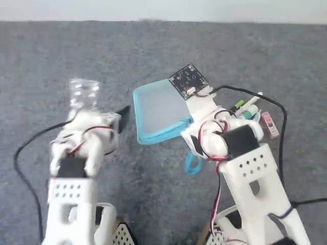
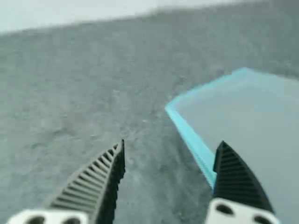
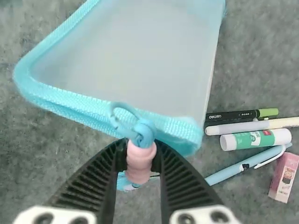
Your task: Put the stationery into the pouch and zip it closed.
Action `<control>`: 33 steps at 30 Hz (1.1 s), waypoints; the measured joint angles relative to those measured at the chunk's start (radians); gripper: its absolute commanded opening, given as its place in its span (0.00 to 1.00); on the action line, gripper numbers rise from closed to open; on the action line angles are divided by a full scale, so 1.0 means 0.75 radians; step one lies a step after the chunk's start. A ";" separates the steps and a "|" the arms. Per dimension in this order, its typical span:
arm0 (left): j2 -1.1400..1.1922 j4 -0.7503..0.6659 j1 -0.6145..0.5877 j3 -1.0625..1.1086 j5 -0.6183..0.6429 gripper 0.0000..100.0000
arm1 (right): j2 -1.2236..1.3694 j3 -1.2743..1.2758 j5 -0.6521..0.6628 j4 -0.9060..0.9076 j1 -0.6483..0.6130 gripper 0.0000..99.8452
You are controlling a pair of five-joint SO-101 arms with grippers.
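Note:
A translucent pouch (image 1: 158,109) with light-blue edging hangs above the grey carpet between the arms. My right gripper (image 3: 140,149) is shut on the pink zipper pull (image 3: 141,164) at the pouch's (image 3: 135,51) near corner. Beside that corner lie a black pen (image 3: 240,114), a white pen (image 3: 252,126), a green glue stick (image 3: 254,139), a blue pen (image 3: 245,163) and a pink eraser (image 3: 284,176). The high view shows them as a cluster (image 1: 248,108) right of the right arm. My left gripper (image 2: 170,172) is open and holds nothing, just left of the pouch's edge (image 2: 194,142).
Grey carpet (image 1: 153,51) covers the whole surface up to a pale strip (image 1: 163,10) at the back. A blurred camera board (image 1: 83,93) sits at the end of the left arm. A blue strap loop (image 1: 192,163) hangs from the right gripper. Black cables (image 1: 280,132) run beside both arms.

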 measured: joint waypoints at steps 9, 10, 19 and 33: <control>0.346 -0.139 0.211 0.000 0.006 0.30 | -0.004 -0.088 0.012 -0.006 0.006 0.01; 0.372 -0.139 0.227 0.000 0.004 0.30 | -0.004 -0.141 0.012 0.012 0.006 0.01; 0.423 -0.153 0.489 0.039 0.008 0.30 | 0.270 -0.636 0.014 0.209 -0.131 0.01; 0.268 -0.207 0.516 0.115 0.106 0.30 | 0.477 -0.810 0.092 0.411 -0.272 0.01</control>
